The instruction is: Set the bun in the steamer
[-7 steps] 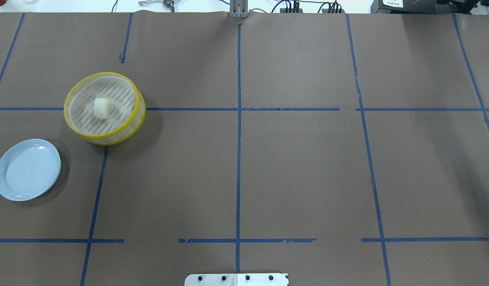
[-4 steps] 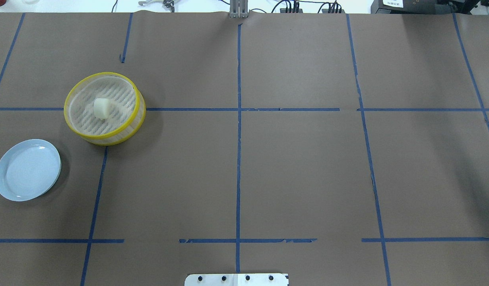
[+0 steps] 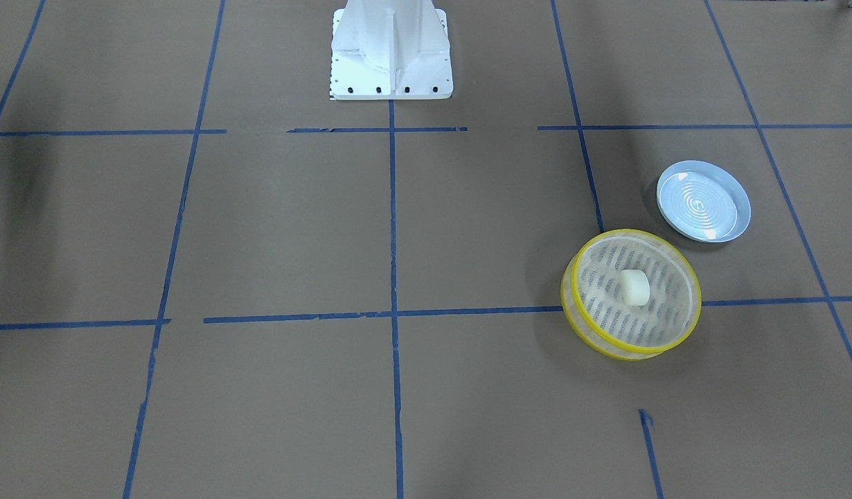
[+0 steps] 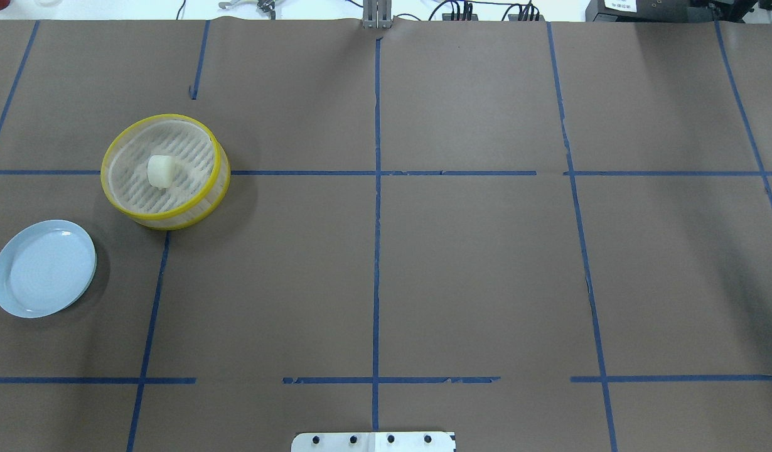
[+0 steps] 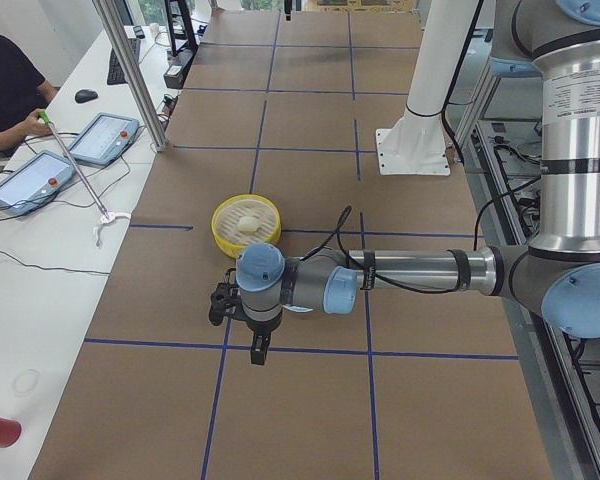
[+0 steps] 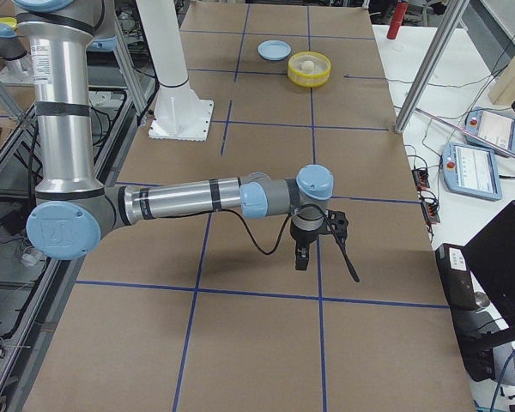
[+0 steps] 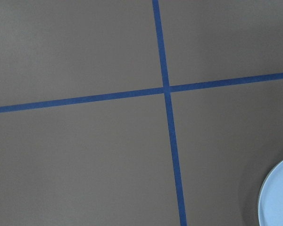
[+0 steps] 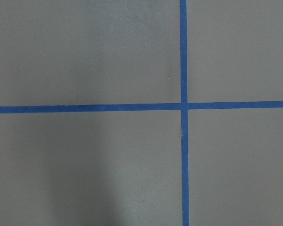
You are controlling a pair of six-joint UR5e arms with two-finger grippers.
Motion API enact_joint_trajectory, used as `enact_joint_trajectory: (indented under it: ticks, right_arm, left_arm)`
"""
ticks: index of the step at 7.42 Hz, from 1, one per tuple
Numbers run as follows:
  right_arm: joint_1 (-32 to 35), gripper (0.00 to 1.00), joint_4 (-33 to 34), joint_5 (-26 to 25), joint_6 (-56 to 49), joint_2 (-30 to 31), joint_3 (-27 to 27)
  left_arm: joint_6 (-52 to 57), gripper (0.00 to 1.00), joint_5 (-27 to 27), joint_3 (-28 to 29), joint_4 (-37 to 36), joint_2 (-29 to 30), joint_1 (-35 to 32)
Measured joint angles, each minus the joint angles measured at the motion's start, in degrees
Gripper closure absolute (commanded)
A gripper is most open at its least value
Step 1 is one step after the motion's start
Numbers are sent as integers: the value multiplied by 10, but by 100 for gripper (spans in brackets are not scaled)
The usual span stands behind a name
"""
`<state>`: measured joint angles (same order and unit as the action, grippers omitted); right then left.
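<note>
Since the bun (image 4: 160, 171) sits in the middle of the steamer (image 4: 191, 213) on the bench (image 4: 474, 263), I think my job is done. Both arms hang well away, so nothing bumps it. I cannot tell whether the left end effector (image 5: 221, 302) or the right end effector (image 6: 336, 230) is open.

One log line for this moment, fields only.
bun: resting in steamer | plate: apart from steamer | left claw, right claw: away from steamer, state unreadable | task: looks done
</note>
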<state>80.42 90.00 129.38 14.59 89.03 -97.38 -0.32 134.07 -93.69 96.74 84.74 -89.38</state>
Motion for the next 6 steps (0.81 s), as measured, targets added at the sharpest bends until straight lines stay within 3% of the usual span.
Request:
enact_joint_trajectory:
  ticks: [6]
  right_arm:
    - [0, 0, 0, 0, 0, 0, 0]
  left_arm:
    - [6, 0, 2, -2, -38, 5, -22]
